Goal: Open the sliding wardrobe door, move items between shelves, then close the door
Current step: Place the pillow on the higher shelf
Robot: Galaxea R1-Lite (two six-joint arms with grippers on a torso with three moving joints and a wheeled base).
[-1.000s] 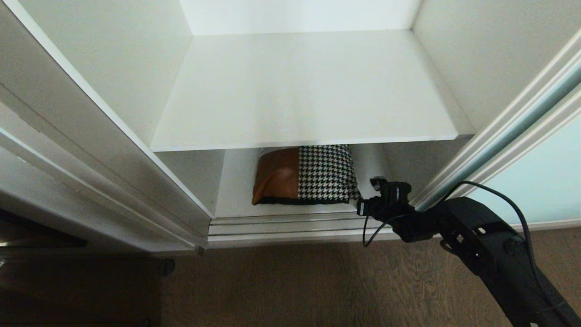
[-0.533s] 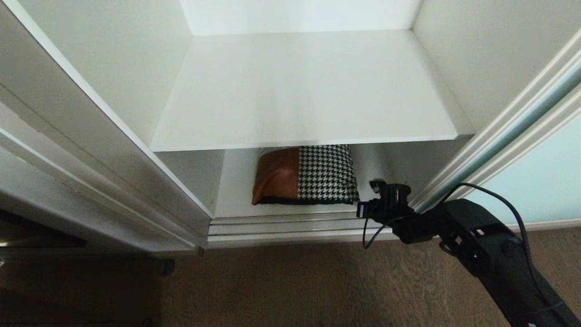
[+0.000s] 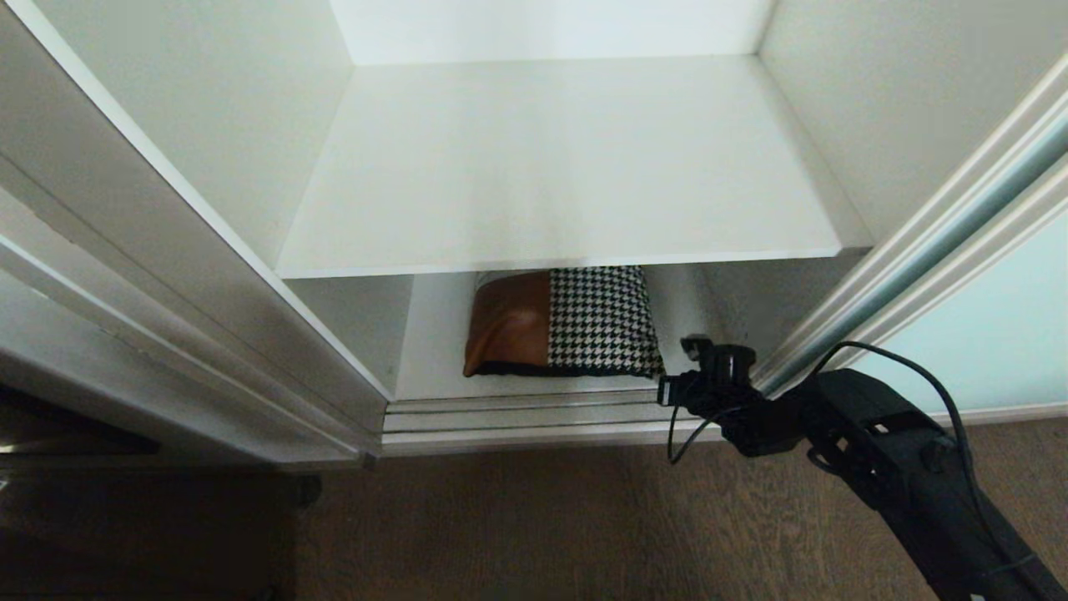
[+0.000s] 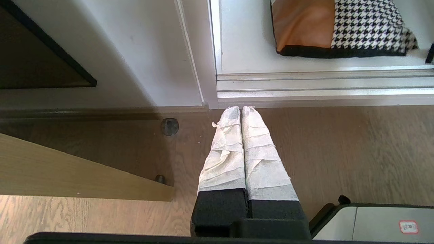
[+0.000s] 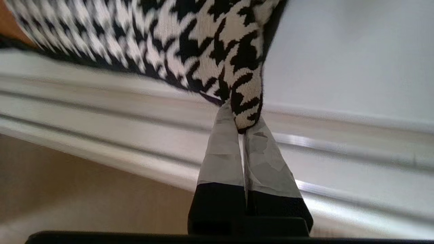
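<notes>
Right gripper [image 5: 241,127] clenched on the soft houndstooth-and-tan square cushion's [image 3: 561,321] four-o'clock corner, ready to lift; left gripper [image 4: 241,109] clenched empty.

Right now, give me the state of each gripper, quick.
Left gripper: shut, empty, above the floor.
Right gripper: shut on the cushion's corner at the bottom shelf.

One cushion [image 3: 563,321] lies on the lower of two white shelves [image 3: 567,159]. One sliding glass door [image 3: 993,325] stands at the right. Two grippers show: the right gripper [image 5: 241,127] and the left gripper [image 4: 241,110].
</notes>
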